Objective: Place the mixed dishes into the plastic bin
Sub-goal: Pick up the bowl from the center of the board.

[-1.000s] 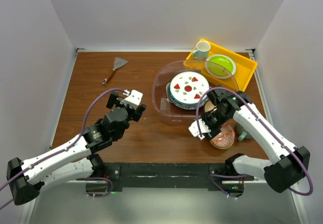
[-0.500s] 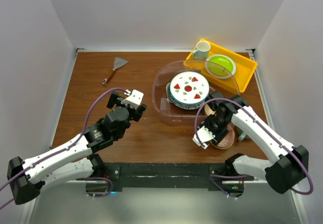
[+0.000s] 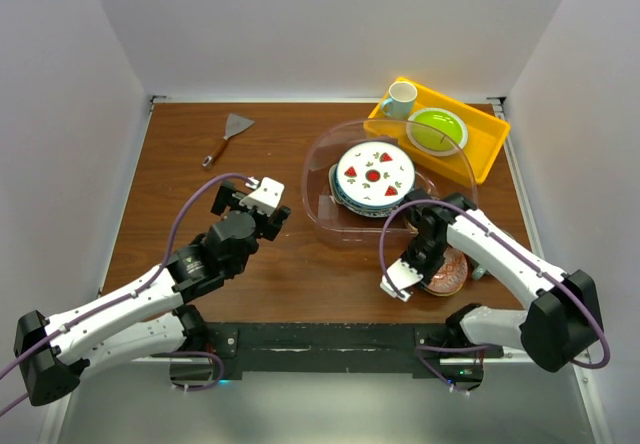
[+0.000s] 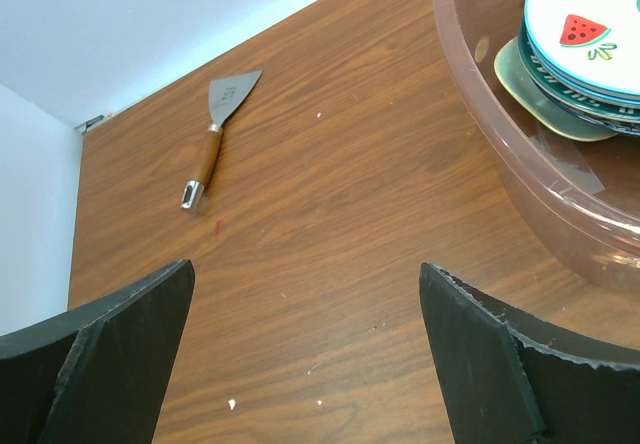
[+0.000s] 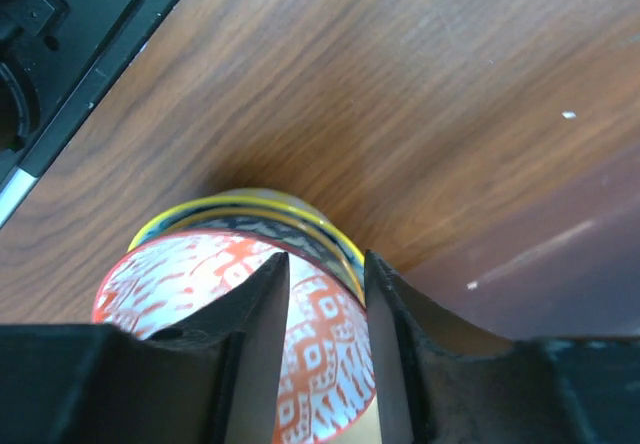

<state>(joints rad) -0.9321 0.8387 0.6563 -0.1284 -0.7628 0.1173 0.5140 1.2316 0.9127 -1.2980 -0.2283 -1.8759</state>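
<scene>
The red-patterned bowl [image 3: 449, 272] [image 5: 205, 264] sits on the table just in front of the plastic bin [image 3: 318, 169] [image 4: 500, 134]. My right gripper [image 3: 433, 260] [image 5: 325, 274] straddles its rim at a narrow gap, one finger inside and one outside; whether they pinch it is unclear. Inside the bin, the fruit-marked plate [image 3: 373, 174] [image 4: 590, 24] tops a stack of plates. The grey-teal mug [image 3: 480, 268] peeks out right of the bowl, mostly hidden by the arm. My left gripper [image 3: 256, 192] [image 4: 305, 284] hangs open and empty over bare wood left of the bin.
A yellow tray [image 3: 488, 142] at the back right holds a lime-green plate [image 3: 437, 129] and a white mug [image 3: 400, 99]. A wooden-handled scraper [image 3: 228, 136] [image 4: 215, 129] lies at the back left. White walls enclose the table.
My right gripper has swung down and right onto the red-patterned bowl's rim, and its fingers have narrowed. The left arm has not moved.
</scene>
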